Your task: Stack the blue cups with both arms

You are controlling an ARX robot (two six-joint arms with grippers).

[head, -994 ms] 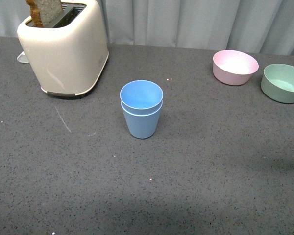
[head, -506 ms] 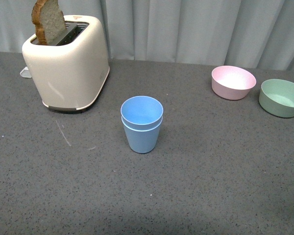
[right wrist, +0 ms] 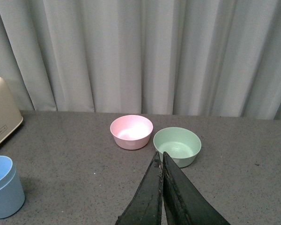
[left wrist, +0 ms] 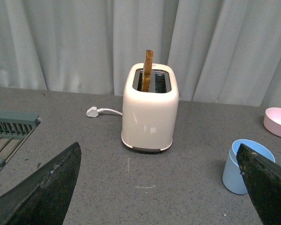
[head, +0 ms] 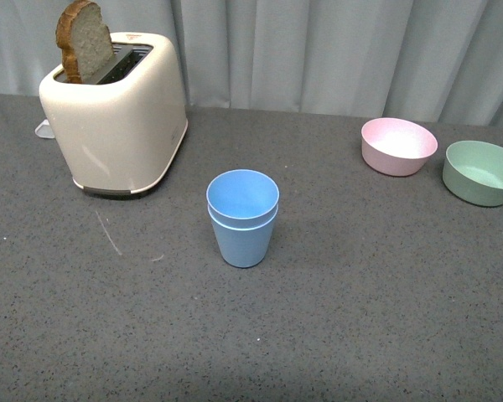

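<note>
The two light blue tapered plastic cups (head: 242,216) stood nested, one inside the other, upright mid-table, so the stacking looked done. The left gripper (left wrist: 154,187) was spread wide and empty; the right gripper (right wrist: 162,187) was pressed closed on nothing. The top cup, the pink bowl (head: 399,146) and the green bowl (head: 481,172) appeared empty
</note>
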